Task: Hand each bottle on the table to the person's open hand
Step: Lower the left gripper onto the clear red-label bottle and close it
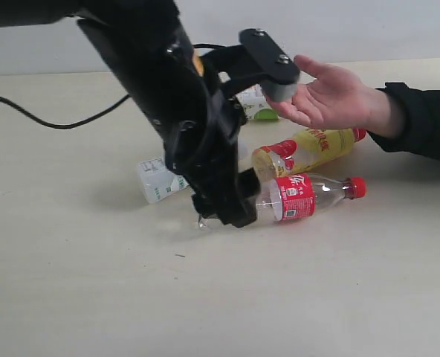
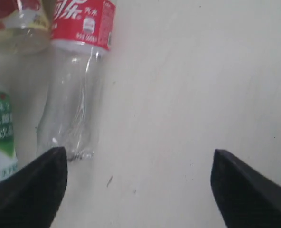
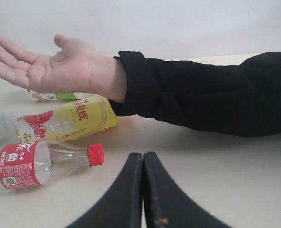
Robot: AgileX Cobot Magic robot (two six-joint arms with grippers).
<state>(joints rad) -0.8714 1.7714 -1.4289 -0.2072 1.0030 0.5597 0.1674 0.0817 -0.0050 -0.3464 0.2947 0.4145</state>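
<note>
While well above the table (image 2: 202,71), left gripper (image 2: 138,159) wide, empty, beside clear bottle (image 2: 74,109); right gripper (image 3: 143,156) fully together.

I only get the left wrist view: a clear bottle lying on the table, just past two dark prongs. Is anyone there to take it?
Observer: Yes. In the exterior view a person's open hand is held palm up above the table.
Visitor: Which way does my bottle point?
Observer: The clear bottle lies on its side, with its red cap toward the right of the exterior view.
Visitor: And the other arm?
Observer: The right end effector is shut, jaws pressed together, holding nothing.
</note>
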